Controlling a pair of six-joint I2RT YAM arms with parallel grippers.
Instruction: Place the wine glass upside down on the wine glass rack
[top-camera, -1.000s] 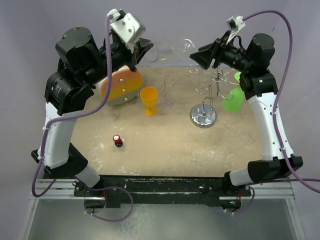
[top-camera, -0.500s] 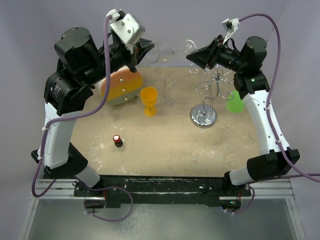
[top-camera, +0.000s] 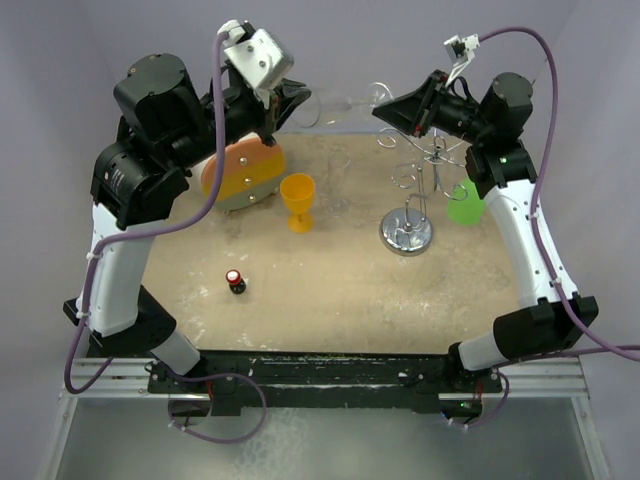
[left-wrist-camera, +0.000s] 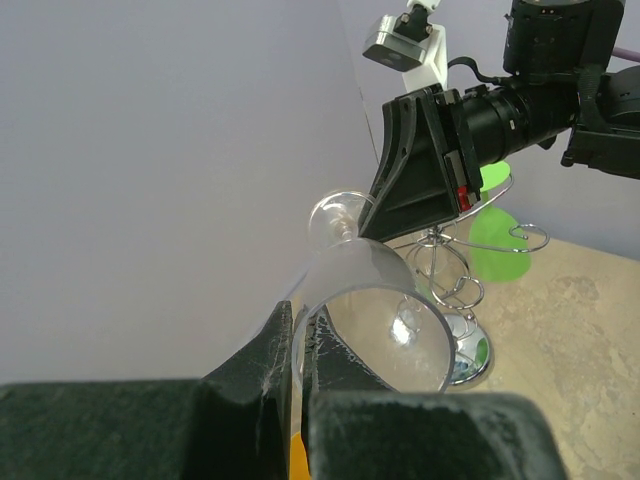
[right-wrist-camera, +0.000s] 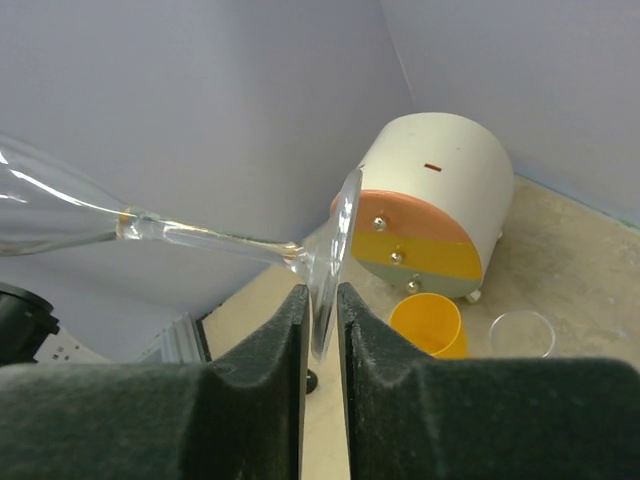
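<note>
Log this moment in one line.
mid-air handover | left gripper: clamps wine glass bowl | right gripper: pinches its foot | wine glass rack: holds green goblet

The right arm has swung inward and toward the back wall, its elbow now further left in the top view than a second ago. The right gripper (top-camera: 385, 110) has travelled left with it, closing the gap to the wine glass (top-camera: 340, 102), so that the glass's foot (right-wrist-camera: 338, 235) now stands between its fingers (right-wrist-camera: 285, 330). The left gripper (top-camera: 296, 100), holding the bowl end, has held nearly still, and the glass has shifted only a little.
</note>
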